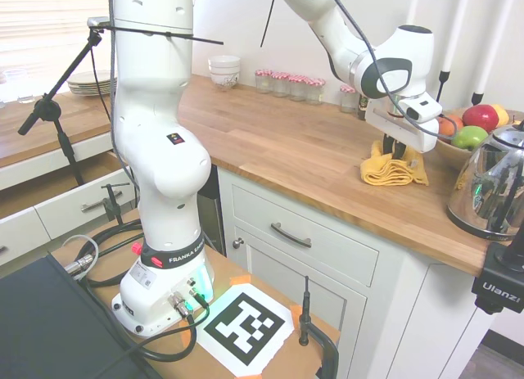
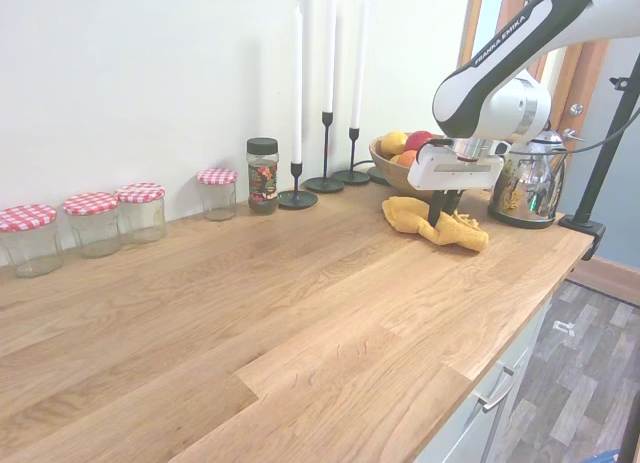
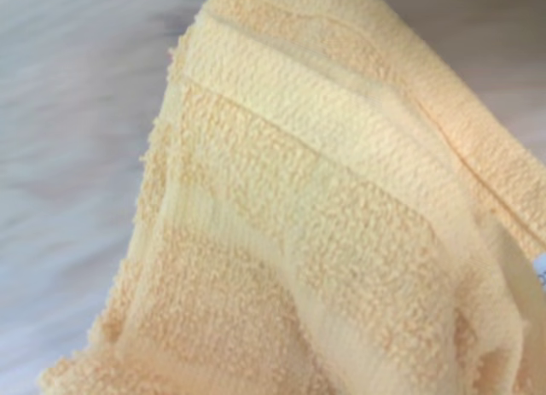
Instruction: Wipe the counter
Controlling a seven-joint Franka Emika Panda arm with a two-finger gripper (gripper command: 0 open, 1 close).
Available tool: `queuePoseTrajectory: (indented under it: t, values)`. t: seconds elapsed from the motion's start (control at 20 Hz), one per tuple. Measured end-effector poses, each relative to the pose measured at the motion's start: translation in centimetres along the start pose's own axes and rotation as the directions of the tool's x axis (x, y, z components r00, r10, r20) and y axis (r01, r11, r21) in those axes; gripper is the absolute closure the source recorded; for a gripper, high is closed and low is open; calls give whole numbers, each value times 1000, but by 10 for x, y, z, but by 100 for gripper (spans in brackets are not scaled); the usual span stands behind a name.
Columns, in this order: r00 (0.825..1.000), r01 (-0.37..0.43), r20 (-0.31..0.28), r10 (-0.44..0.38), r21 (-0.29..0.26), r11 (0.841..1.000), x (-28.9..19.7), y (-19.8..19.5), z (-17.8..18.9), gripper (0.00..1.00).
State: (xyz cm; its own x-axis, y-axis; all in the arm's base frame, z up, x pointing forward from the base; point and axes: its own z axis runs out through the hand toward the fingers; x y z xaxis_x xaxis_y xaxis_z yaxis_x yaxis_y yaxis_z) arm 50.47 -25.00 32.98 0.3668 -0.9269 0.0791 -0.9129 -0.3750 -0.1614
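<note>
The counter (image 1: 278, 142) (image 2: 250, 303) is a long brown butcher-block top over white cabinets. A crumpled yellow cloth (image 1: 391, 170) (image 2: 430, 223) lies on it near the fruit bowl and kettle. My gripper (image 1: 397, 152) (image 2: 438, 215) points straight down into the cloth. Its dark fingers stand close together and are shut on a fold, pressing it to the wood. The wrist view is filled by the cloth's (image 3: 324, 224) terry weave over a blurred surface.
A steel kettle (image 1: 491, 191) (image 2: 525, 188) and a fruit bowl (image 1: 467, 129) (image 2: 400, 158) stand just beyond the cloth. Black candlesticks (image 2: 325, 173), a spice jar (image 2: 262, 175) and several checked-lid jars (image 2: 90, 223) (image 1: 286, 83) line the wall. White bowls (image 1: 224, 70) sit at the far end.
</note>
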Motion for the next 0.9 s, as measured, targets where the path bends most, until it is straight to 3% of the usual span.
queuePoseTrajectory:
  t: [0.5, 0.9]
  values:
    - [990, 142, -4, -142, -12, 990, -104, -90, 4, 100]
    - [959, 281, -22, -282, -29, 959, -243, -151, 4, 100]
